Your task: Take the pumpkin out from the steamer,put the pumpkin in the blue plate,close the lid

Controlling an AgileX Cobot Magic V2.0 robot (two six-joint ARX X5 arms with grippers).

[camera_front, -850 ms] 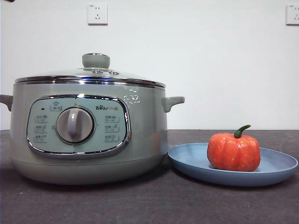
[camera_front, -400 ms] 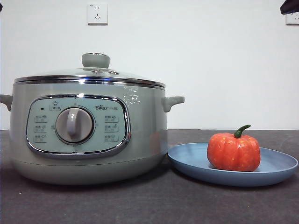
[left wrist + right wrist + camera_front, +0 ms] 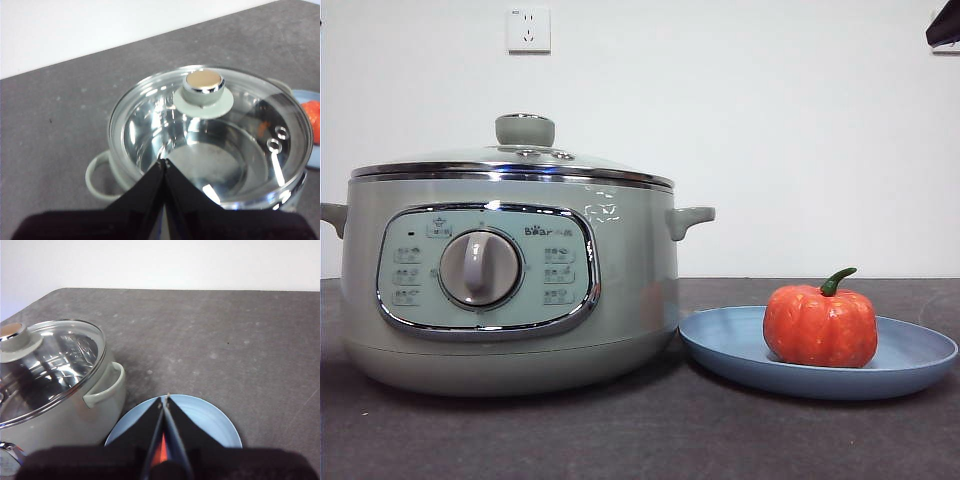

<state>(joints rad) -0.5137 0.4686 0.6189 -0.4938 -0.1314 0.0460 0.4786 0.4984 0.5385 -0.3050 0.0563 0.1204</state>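
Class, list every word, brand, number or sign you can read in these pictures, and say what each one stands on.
"Bear": on the control panel of the steamer, right of the dial.
Small characters beside "Bear": too small to read.
Button icons and labels around the dial: too small to read.
Nothing else carries text.

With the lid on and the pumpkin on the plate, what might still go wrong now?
1. The pumpkin sits on the shallow blue plate; a bump might roll it off.
2. The right gripper hangs high up and to the right of the pumpkin with fingers shut; a move down towards it could knock it.
3. The plate almost touches the steamer, so nudging either might shift both, or the lid.
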